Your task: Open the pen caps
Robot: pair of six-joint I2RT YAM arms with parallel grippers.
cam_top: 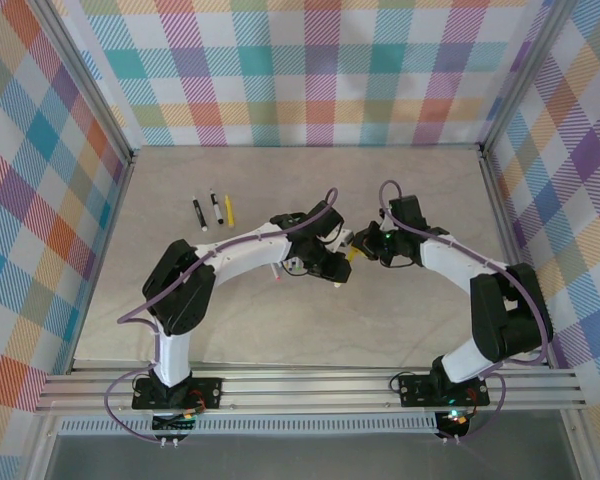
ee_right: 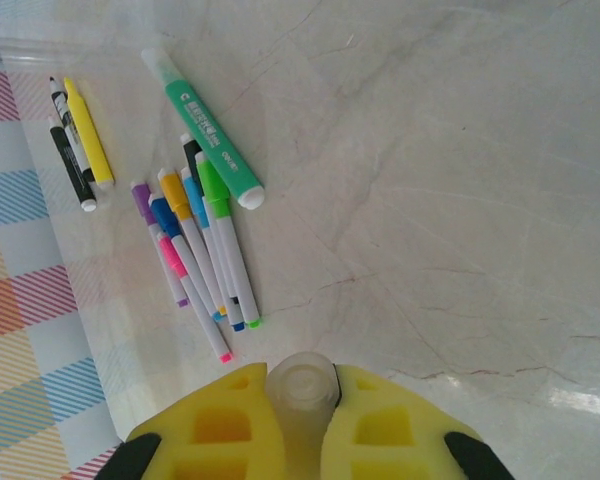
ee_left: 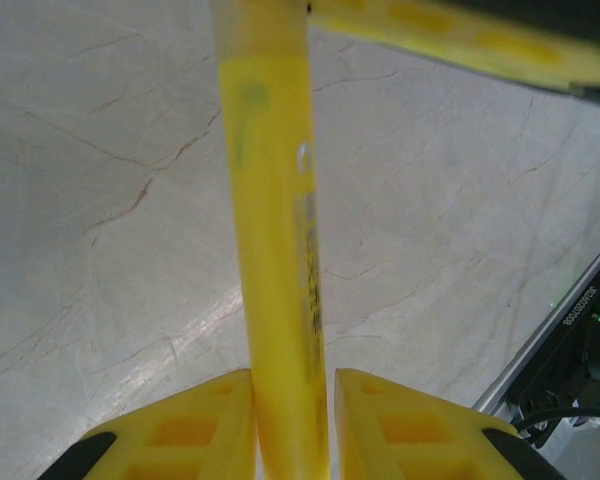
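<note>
Left wrist view: the left hand [ee_left: 293, 390] is closed against a yellow pen [ee_left: 270, 200] above the surface [ee_left: 100, 200], its length pointing straight at the right hand [ee_right: 302, 374]. That hand is clamped on the pen's clear cap [ee_right: 302, 390].

A pale beige, marble-veined worktop [cam_top: 410, 330] spreads across the cell, thin brownish lines running over it; checked cloth in teal, orange, purple and yellow hangs as a back wall [cam_top: 310, 70] along its far edge, and as a left wall [cam_top: 30, 200] and a right wall [cam_top: 575, 150] along its sides. Slim aluminium posts [cam_top: 85, 75] slant up from its far corners; aluminium rails [cam_top: 310, 385] lie along its near edge, with a pale perforated strip [cam_top: 310, 424] just nearer than them.
</note>
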